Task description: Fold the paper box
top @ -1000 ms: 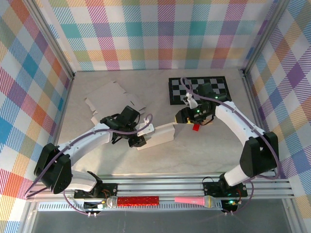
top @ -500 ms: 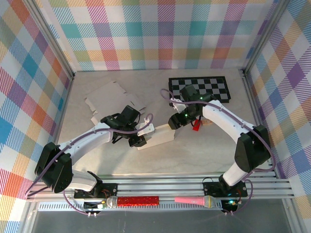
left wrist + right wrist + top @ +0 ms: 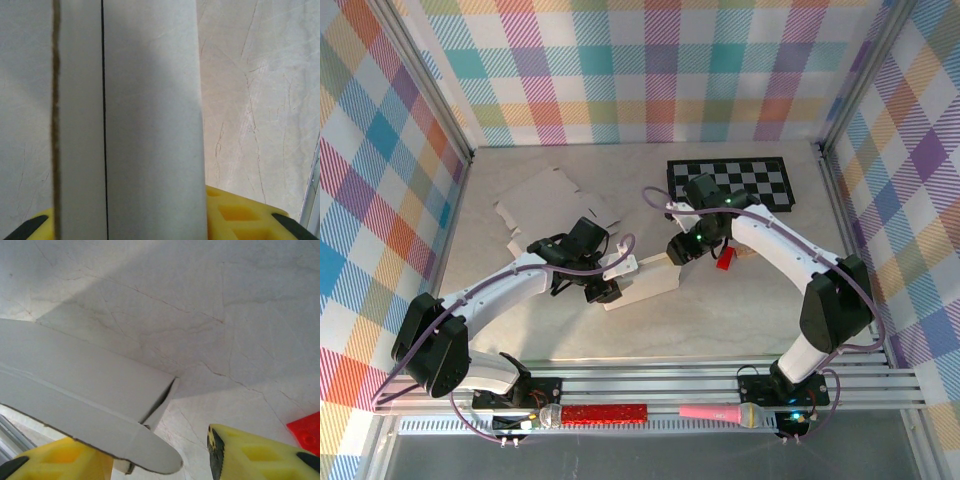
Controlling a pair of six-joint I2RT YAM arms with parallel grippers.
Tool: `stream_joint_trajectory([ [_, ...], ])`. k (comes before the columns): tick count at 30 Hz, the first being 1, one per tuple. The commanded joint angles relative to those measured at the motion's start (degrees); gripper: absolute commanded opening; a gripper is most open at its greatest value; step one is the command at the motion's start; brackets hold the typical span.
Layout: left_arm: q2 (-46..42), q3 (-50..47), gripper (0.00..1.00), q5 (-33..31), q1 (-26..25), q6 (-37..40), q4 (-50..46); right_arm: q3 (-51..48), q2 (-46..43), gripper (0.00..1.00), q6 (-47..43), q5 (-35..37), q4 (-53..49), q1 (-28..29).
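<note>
The paper box (image 3: 652,281) is a pale cardboard block lying near the table's middle. My left gripper (image 3: 603,283) is shut on its left end. In the left wrist view the box wall (image 3: 150,125) stands between my yellow fingers (image 3: 240,215). My right gripper (image 3: 678,250) is at the box's right end, tilted down. In the right wrist view it (image 3: 157,450) is open, and a rounded flap (image 3: 145,452) of the box (image 3: 85,370) reaches over the left finger (image 3: 60,460) into the gap. The right finger (image 3: 250,457) stands apart from the flap.
A small red piece (image 3: 724,262) lies just right of the right gripper, also at the right wrist view's edge (image 3: 306,432). A checkerboard mat (image 3: 745,180) lies at the back right. Flat cardboard blanks (image 3: 545,205) lie at the back left. Bare table lies in front of the box.
My right gripper has turned at the box's right end, and its jaws have narrowed a little. The left gripper and box have stayed put.
</note>
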Motion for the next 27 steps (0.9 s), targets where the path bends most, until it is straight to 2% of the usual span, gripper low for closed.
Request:
stream_joint_trajectory([
  [1,-1.2,-0.5,0.36,1.0,0.7,0.4,-1.6,2.6,-1.7,0.52,-0.5,1.1,-3.1,0.0],
  [6,-1.2,-0.5,0.35,1.1,0.7,0.4,-1.5,3.3,-1.1,0.51,-0.7,0.0,-4.3,-0.1],
  [14,-1.0,-0.5,0.34,1.3,0.6,0.3,-1.6,4.5,0.1,0.36,-0.8,-1.3,-4.5,-0.2],
  [27,-0.9,-0.6,0.33,1.4,0.7,-0.4,-1.1,5.2,0.0,0.2,-0.8,-2.2,-5.5,-0.2],
])
